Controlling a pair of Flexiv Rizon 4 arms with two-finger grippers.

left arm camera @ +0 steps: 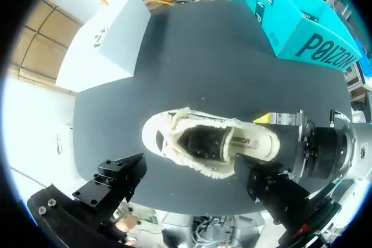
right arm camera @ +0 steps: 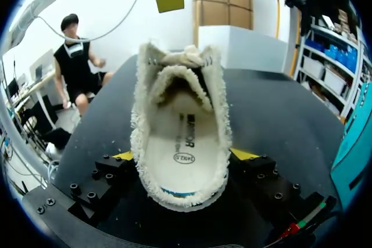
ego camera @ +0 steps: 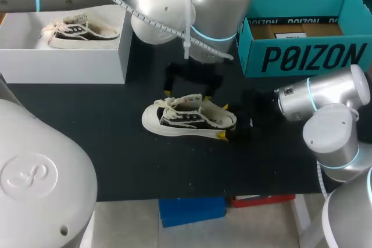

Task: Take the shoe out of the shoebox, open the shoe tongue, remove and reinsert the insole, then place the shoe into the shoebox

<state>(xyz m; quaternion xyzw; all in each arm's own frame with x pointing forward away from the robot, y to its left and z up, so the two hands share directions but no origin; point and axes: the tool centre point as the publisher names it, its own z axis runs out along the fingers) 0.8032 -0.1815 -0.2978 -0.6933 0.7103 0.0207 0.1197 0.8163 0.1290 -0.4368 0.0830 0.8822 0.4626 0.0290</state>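
Shoe (ego camera: 189,119) upright mid-surface (ego camera: 87,143), bare room all round, well clear of white shoebox (ego camera: 64,62) and teal box (ego camera: 302,56). Right gripper (right arm camera: 183,158) clamps its heel from both sides; left gripper (left arm camera: 192,181) hangs above, fingers wide.

A robotics lab (bench setup); left arm (ego camera: 163,4) and right arm (ego camera: 325,100) over a black table (ego camera: 87,132).

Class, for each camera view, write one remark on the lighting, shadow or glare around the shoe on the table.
Head view: the pale shoe stands out; shadows hardly show on the black table. Left wrist view: its opening is dark, its rim brightly lit. Right wrist view: the insole is evenly lit, without glare.
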